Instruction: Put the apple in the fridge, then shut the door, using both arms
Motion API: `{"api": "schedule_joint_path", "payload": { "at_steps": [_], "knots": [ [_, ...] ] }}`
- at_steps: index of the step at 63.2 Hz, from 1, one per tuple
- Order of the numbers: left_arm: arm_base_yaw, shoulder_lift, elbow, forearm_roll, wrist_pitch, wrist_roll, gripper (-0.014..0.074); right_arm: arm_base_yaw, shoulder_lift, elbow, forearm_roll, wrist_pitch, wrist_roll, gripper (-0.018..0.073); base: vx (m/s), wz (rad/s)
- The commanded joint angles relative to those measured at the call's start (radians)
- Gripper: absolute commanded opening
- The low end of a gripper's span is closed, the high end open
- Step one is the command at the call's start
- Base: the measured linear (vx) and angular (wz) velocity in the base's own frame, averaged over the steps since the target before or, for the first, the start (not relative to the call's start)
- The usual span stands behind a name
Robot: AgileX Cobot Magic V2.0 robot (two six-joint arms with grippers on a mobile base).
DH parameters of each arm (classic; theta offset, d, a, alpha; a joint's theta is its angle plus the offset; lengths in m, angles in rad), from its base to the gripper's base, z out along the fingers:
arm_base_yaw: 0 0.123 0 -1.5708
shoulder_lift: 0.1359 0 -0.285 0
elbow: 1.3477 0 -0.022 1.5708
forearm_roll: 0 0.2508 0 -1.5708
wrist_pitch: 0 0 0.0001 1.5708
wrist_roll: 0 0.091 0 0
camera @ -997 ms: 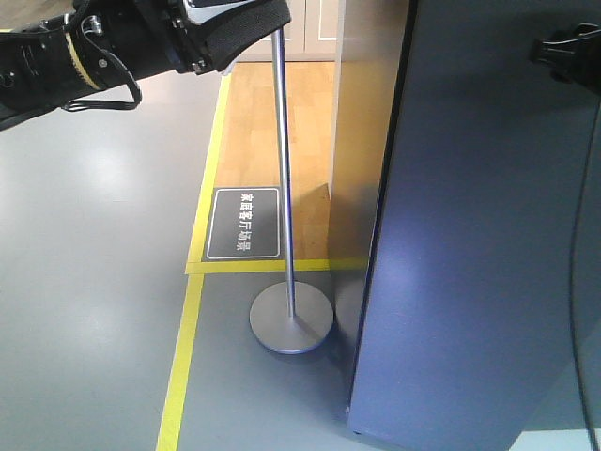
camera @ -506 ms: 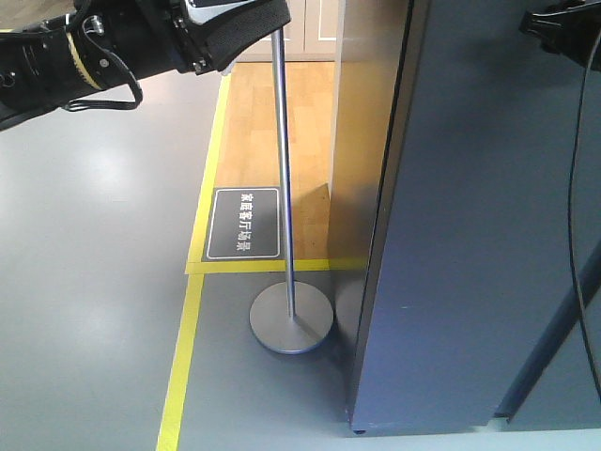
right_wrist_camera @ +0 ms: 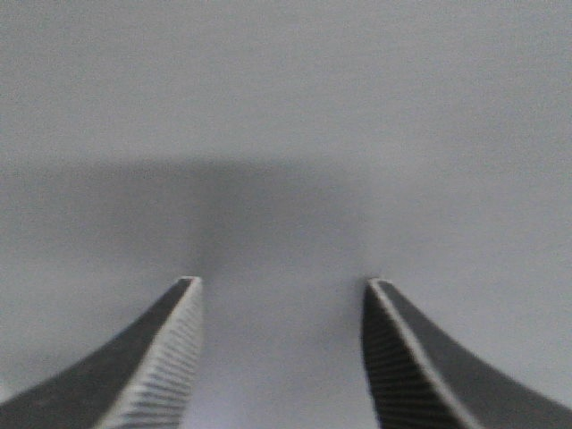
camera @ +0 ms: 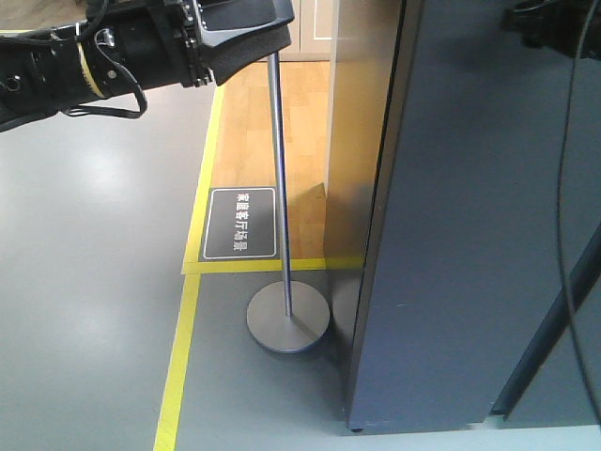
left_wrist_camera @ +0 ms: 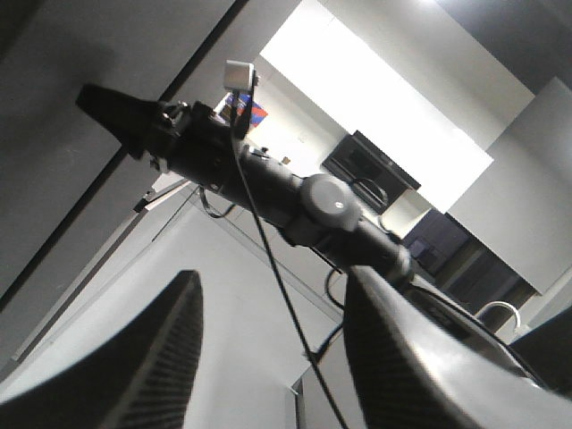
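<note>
the door (camera: 470, 244) has swung nearly flush with the fridge (camera: 362, 141). the right claw (right_wrist_camera: 279, 357), fingers apart and empty, faces its grey panel, probably pushing. the left claw (left_wrist_camera: 268, 357) is apart, empty. the apple is unseen, presumably inside; closing looks almost done.
</note>
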Motion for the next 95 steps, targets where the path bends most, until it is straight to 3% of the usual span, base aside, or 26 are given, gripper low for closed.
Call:
{"api": "schedule_joint_path", "payload": {
  "at_steps": [1, 11, 18, 21, 33, 43, 50, 57, 62, 73, 76, 84, 95],
  "knots": [
    [0.002, -0.051, -0.030, -0.069, -0.017, 0.000, 0.0313, 0.005, -0.131, -0.041, -0.007, 0.116, -0.004, 0.0306, 0.01, 0.03],
    [0.002, -0.061, -0.030, -0.039, -0.083, 0.000, 0.0179, 0.006, -0.258, -0.041, 0.001, 0.397, -0.016, 0.0115, 0.00, 0.02],
    [0.002, -0.080, -0.030, 0.001, -0.167, 0.000, 0.0047, 0.006, -0.333, -0.041, 0.015, 0.542, -0.086, -0.0016, 0.00, 0.00],
    [0.002, -0.096, -0.030, 0.030, -0.210, 0.000, -0.0006, 0.006, -0.363, -0.037, 0.025, 0.579, -0.109, -0.0016, 0.00, 0.00],
    [-0.005, -0.198, -0.030, 0.212, -0.240, -0.001, -0.0008, 0.006, -0.491, 0.025, 0.093, 0.703, -0.160, -0.0008, 0.00, 0.00],
    [-0.043, -0.361, 0.011, 0.397, -0.239, -0.001, -0.0008, 0.006, -0.642, 0.266, 0.182, 0.694, -0.270, -0.0006, 0.00, 0.00],
    [-0.054, -0.506, 0.146, 0.438, -0.235, -0.001, -0.0008, 0.006, -0.777, 0.468, 0.227, 0.647, -0.356, -0.0006, 0.00, 0.00],
    [-0.052, -0.667, 0.366, 0.438, -0.162, -0.001, -0.0008, 0.006, -0.934, 0.692, 0.237, 0.555, -0.371, -0.0006, 0.00, 0.00],
    [-0.050, -0.784, 0.547, 0.438, -0.050, -0.001, -0.0008, 0.005, -1.031, 0.817, 0.218, 0.515, -0.370, -0.0006, 0.00, 0.00],
    [-0.050, -1.008, 0.965, 0.418, 0.356, -0.001, -0.0008, 0.005, -1.209, 1.050, 0.209, 0.511, -0.363, -0.0006, 0.00, 0.00],
    [-0.050, -1.053, 1.078, 0.381, 0.476, -0.001, -0.0008, 0.005, -1.247, 1.098, 0.206, 0.511, -0.363, -0.0006, 0.00, 0.00],
    [-0.050, -1.126, 1.251, 0.217, 0.652, -0.001, -0.0008, 0.005, -1.316, 1.174, 0.208, 0.517, -0.363, -0.0006, 0.00, 0.00],
    [-0.050, -1.143, 1.342, 0.038, 0.731, -0.001, -0.0008, 0.005, -1.346, 1.200, 0.209, 0.556, -0.363, -0.0006, 0.00, 0.00]
  ]
}}
